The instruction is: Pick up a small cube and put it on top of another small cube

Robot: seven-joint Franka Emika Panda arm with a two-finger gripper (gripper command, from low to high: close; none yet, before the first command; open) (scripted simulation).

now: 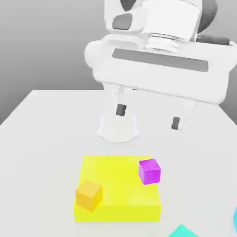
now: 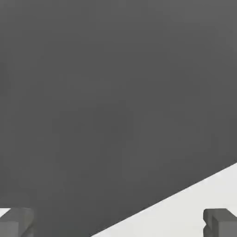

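Exterior view first: the white arm hangs high over the back of the pale table (image 1: 41, 125), and its gripper (image 1: 148, 116) points down with both dark fingertips (image 1: 121, 109) spread wide apart, nothing between them. They hover well above the tabletop, behind a flat yellow block (image 1: 118, 196) that lies near the front. Beneath the hand, a short white round base (image 1: 118, 128) stands on the table.

On the yellow block sit two small cubes. The orange cube (image 1: 89, 194) rests at the corner toward the exterior view's left, near the front edge. The purple cube (image 1: 149, 171) rests near the edge toward the exterior view's right, further back. The two are well apart.

A small cyan cube (image 1: 183, 231) lies on the bare table at the very front, off the yellow block and toward the exterior view's right; the frame cuts most of it off. Another cyan sliver (image 1: 235, 218) shows at the right border, perhaps a second cube, though too little of it is visible to tell.

From the hand view, the gripper (image 2: 118, 223) shows as two grey pads (image 2: 16, 222) set far apart, with a wedge of the pale table (image 2: 194, 203) beyond them against a dark grey backdrop.
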